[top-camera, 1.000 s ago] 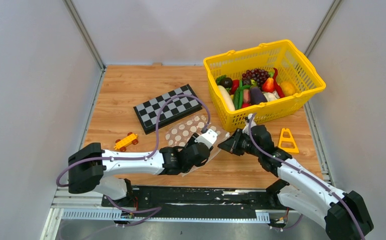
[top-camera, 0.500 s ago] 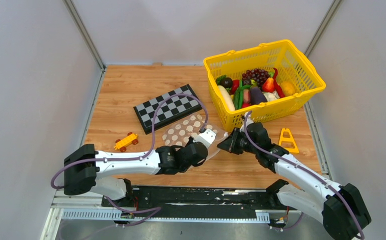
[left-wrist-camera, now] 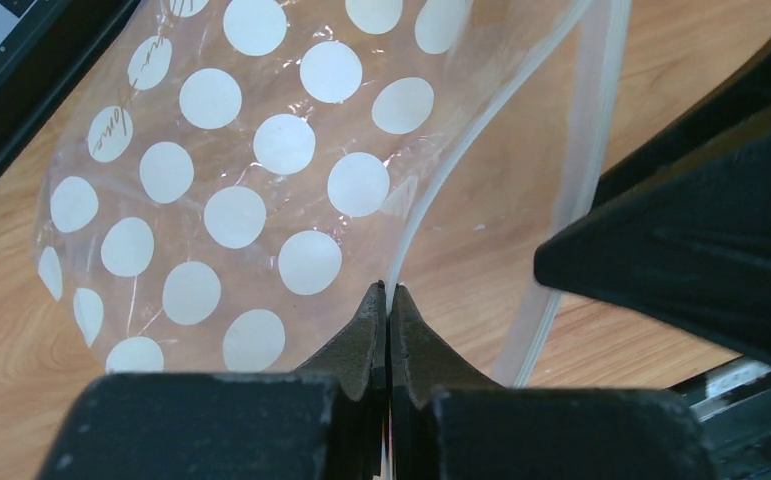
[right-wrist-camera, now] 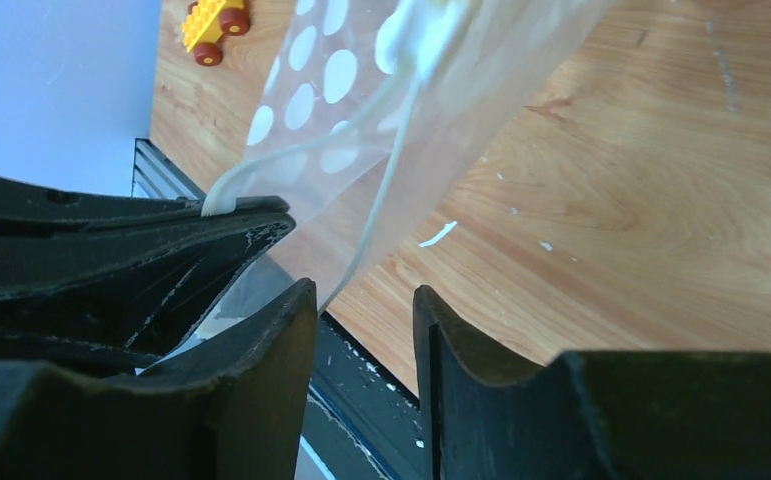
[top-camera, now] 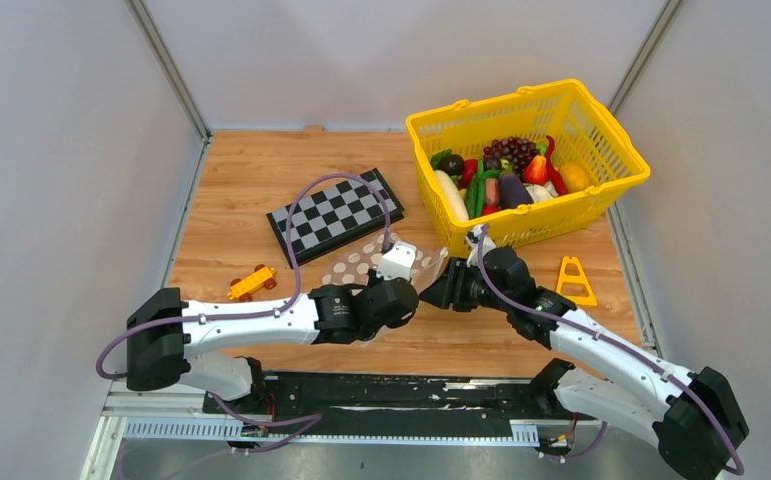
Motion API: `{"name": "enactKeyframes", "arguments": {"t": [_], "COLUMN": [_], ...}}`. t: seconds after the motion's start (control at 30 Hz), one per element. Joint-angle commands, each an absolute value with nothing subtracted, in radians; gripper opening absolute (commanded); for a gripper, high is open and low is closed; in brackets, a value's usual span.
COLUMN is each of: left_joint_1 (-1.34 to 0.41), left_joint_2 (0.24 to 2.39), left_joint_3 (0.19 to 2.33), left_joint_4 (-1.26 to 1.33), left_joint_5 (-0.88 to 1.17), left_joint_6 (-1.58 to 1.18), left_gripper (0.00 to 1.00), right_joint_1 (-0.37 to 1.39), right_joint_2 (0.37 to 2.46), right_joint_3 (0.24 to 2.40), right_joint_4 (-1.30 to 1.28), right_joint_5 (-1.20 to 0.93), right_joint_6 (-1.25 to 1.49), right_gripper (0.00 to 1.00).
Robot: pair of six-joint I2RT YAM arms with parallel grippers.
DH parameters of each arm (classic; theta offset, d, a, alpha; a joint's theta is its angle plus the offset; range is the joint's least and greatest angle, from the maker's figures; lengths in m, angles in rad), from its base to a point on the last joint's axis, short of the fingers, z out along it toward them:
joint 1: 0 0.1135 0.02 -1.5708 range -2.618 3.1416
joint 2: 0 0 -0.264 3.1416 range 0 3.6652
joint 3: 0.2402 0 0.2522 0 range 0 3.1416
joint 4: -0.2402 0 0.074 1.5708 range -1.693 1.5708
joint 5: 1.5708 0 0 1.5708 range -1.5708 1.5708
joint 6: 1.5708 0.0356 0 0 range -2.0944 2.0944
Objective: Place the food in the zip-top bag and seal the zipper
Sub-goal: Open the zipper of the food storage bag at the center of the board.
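Note:
The zip-top bag (top-camera: 361,266), clear with white dots, lies near the table's front, its mouth edge raised. My left gripper (left-wrist-camera: 388,292) is shut on one lip of the bag's mouth. The zipper (left-wrist-camera: 573,170) strip curves away to the right of it, and the mouth stands apart. My right gripper (right-wrist-camera: 361,295) is open just beside the bag (right-wrist-camera: 441,110). The film's edge hangs over its left fingertip, with nothing between the jaws. The food (top-camera: 506,178) sits in the yellow basket: a purple grape bunch (top-camera: 513,150), a cream-white vegetable (top-camera: 451,196) and red fruits.
The yellow basket (top-camera: 531,100) stands at the back right. A checkerboard (top-camera: 333,215) lies behind the bag. A yellow toy car (top-camera: 251,283) sits to the left, and an orange triangle (top-camera: 573,280) to the right.
My left gripper has shut on the bag's mouth edge and lifted it. My right gripper has opened and moved left towards the bag.

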State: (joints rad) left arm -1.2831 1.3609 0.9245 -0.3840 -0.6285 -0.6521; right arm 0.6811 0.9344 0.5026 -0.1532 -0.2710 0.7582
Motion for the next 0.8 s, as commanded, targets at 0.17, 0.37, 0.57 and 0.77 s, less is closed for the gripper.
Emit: {"name": "enactKeyframes", "arguments": {"t": [0.17,0.37,0.57,0.77], "left_joint_1": [-1.303,-1.315,-1.329,-1.338], "left_joint_2": [1.262,1.21,1.176,1.102], "left_joint_3": [0.983,0.968,0.997,1.014], "left_joint_4": [-0.452,-0.513,-0.623,-0.883], "left_joint_5": [-0.674,-0.735,-0.868,-1.06], "left_joint_6": [-0.85,-0.935,-0.993,-1.182], "left_gripper": [0.0,0.0,0.0,0.0], "right_joint_1": [0.849,0.954,1.038,1.027], "right_joint_2": [0.89,0.991,1.091,1.139], "right_joint_3": [0.507,0.618,0.75,0.816], "right_joint_4": [-0.03,-0.083,-0.196,-0.244], "right_joint_5": [-0.068,-0.012,0.133,0.209], "right_joint_6": [0.869,0.774,0.711,0.628], "right_gripper": [0.41,0.31,0.19,0.02]}}
